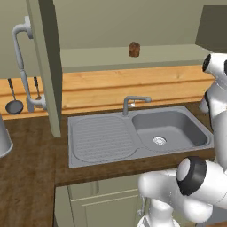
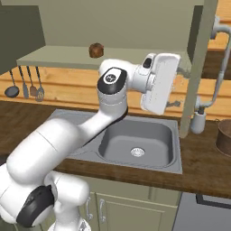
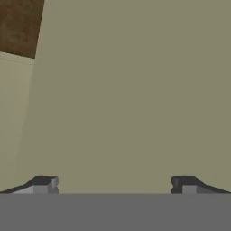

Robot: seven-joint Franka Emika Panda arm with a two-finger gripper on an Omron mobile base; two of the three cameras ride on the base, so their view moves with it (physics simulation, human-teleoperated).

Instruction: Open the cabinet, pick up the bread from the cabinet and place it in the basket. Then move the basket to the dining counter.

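While tool (image 3: 113, 184) gapes (empty), bread (image 2: 96, 50) sits left.

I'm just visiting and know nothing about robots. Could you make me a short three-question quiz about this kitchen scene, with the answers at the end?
1. True or false: the bread is already lying in the sink.
2. Are the gripper fingers apart or pressed together?
A. apart, with nothing between them
B. pressed together
C. closed on the bread
3. Fill in: the cabinet door above the counter stands ____.

Key
1. False. The bread sits on the cabinet shelf, above the sink.
2. A. In the hand view the two fingertips stand far apart with nothing between them.
3. Open. The door is swung out, so the shelf inside is visible.
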